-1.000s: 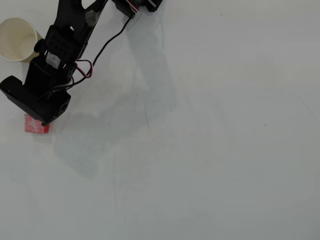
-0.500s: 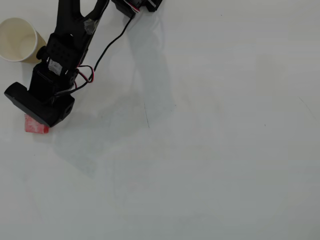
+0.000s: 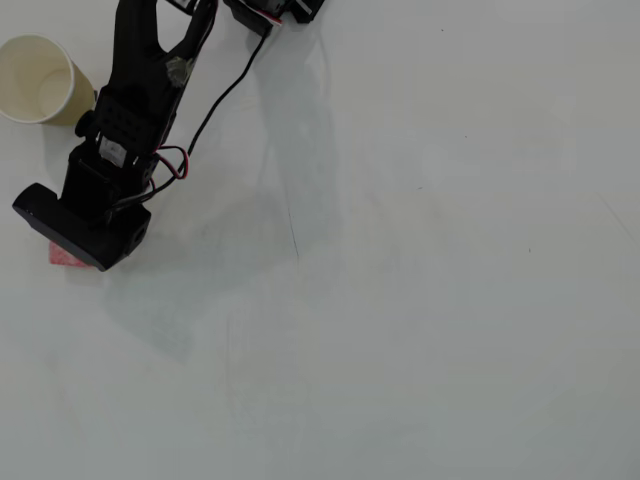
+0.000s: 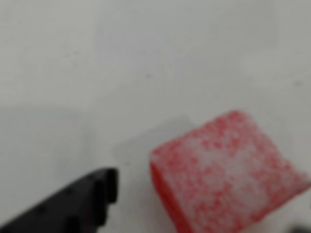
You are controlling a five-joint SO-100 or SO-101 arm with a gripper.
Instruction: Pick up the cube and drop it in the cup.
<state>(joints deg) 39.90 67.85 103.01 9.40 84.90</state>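
**Gripper settles over the cube, grasp not yet made**

The cube (image 4: 228, 170) lies on the white table (image 3: 420, 300) at the left edge of the overhead view, well apart from the cup (image 3: 38, 78) near the top left corner. In that view only a thin pink-red sliver of it (image 3: 66, 258) shows below the black gripper head. A second ago a good half of the block was clear of the head; the arm has slid down over it since, and the block has not shifted. This reads as the final approach before closing.

In the wrist view the cube's speckled top faces the camera, and its slightly longer axis runs diagonally, from lower left up to upper right.

The gripper (image 4: 204, 213) is spread: one black finger (image 4: 73, 204) sits just left of the cube with bare table between them, and a dark scrap at the lower right corner may be the other. Nothing is pinched. The cup's mouth faces up, empty.
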